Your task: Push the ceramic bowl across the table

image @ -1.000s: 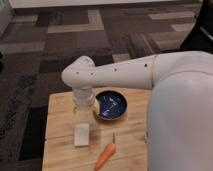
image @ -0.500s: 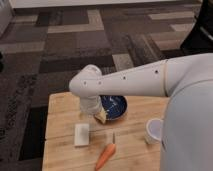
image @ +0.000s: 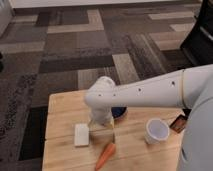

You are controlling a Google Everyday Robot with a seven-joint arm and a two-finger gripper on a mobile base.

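My gripper [image: 103,128] is hanging low over the grainy wooden table [image: 62,107], just beside the glossy dark-blue ceramic bowl [image: 119,112] peeking out behind my arm [image: 145,92]; the gripper's partly open. Tapered carrot [image: 105,156] and round white cup [image: 157,131] are sitting nearby

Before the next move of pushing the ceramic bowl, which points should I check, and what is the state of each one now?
1. Ceramic bowl is on the table: ok, though only a dark-blue sliver shows behind the arm.
2. Gripper is low over the table, next to the visible bowl edge: ok.
3. Gripper touches the bowl: cannot tell, the arm hides it.
4. White cup stands apart from the bowl: ok.
5. Near side is free for a push: not ok, the carrot and the white block lie there.
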